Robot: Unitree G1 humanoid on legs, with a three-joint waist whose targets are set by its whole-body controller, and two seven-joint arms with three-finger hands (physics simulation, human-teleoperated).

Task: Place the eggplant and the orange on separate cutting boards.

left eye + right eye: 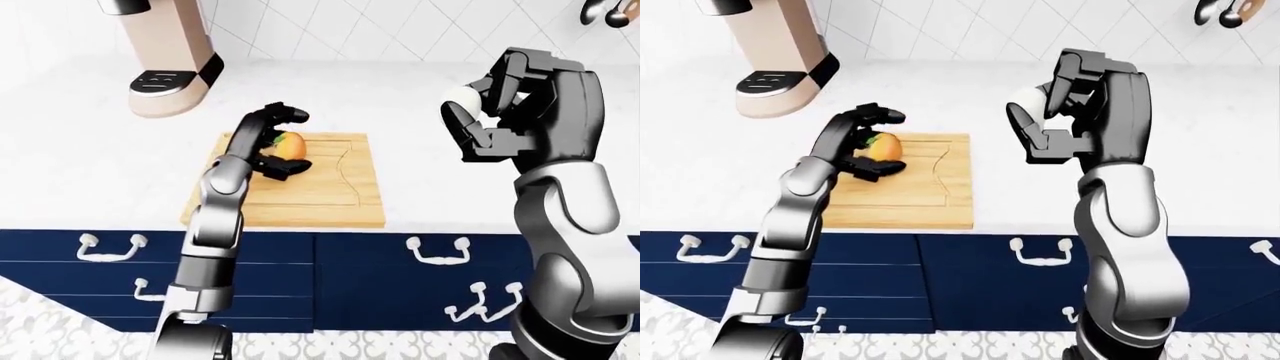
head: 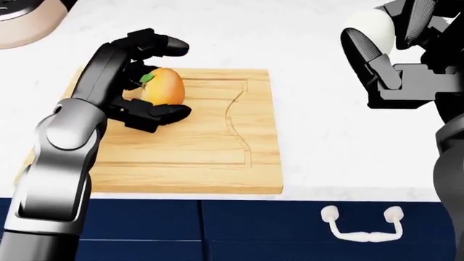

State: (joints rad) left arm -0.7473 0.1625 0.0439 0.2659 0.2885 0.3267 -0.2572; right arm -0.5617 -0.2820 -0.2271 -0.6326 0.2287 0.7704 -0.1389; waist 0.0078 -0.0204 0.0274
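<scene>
The orange (image 2: 165,87), with a small green leaf, rests on the upper left part of a wooden cutting board (image 2: 217,152) on the white counter. My left hand (image 2: 178,80) reaches over the board's left side. Its fingers stand open about the orange, upper fingers above it with a gap and the lower finger beside it. My right hand (image 1: 490,112) is raised above the counter to the right of the board, fingers half curled, holding the white eggplant. No second cutting board show in any view.
A beige coffee machine (image 1: 170,67) stands on the counter (image 1: 450,195) at the upper left. Dark blue drawers with white handles (image 1: 438,251) run below the counter edge. Utensils (image 1: 605,11) hang at the top right by the tiled wall.
</scene>
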